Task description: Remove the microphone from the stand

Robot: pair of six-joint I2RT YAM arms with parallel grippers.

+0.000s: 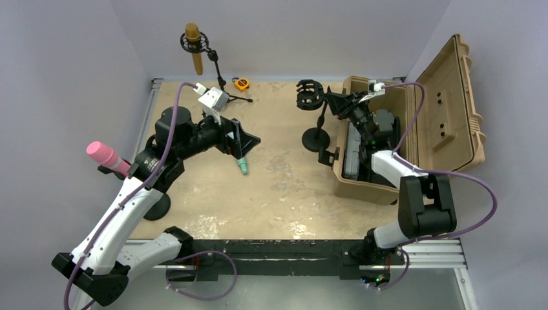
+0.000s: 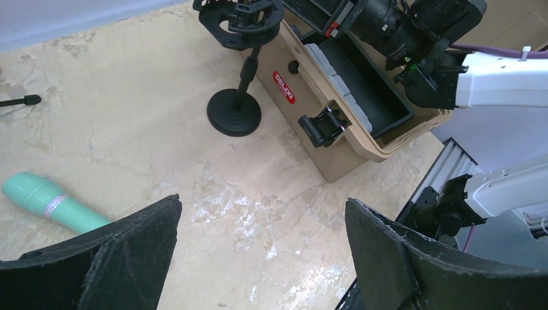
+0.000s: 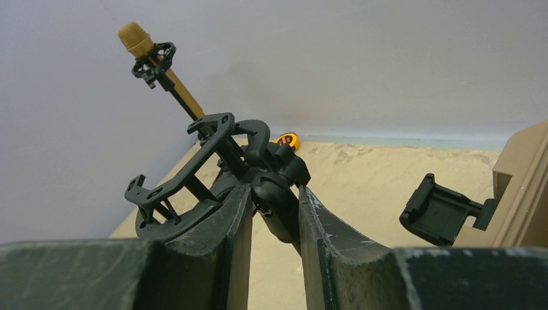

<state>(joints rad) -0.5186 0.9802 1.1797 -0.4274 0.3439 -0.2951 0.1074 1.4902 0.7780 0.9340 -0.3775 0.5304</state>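
Note:
A teal microphone (image 1: pixel 242 166) lies loose on the table; in the left wrist view it (image 2: pixel 45 201) lies left of my fingers. My left gripper (image 1: pixel 249 143) (image 2: pixel 262 203) is open and empty, well above and to one side of it. A black stand (image 1: pixel 316 132) with an empty shock mount (image 1: pixel 310 93) (image 3: pixel 194 168) stands next to the case. My right gripper (image 1: pixel 331 102) (image 3: pixel 276 190) is shut on the stand's swivel joint (image 3: pixel 274 206). A gold microphone (image 1: pixel 192 45) (image 3: pixel 139 40) sits in a second stand at the back. A pink microphone (image 1: pixel 103 155) sits on a third stand at the left.
An open tan case (image 1: pixel 413 129) (image 2: pixel 336 110) stands at the right, its lid up and its black latch (image 3: pixel 442 210) hanging out. An orange tape measure (image 1: pixel 242 83) (image 3: pixel 286 139) lies by the back wall. The pink microphone's stand base (image 1: pixel 155 206) sits near my left arm.

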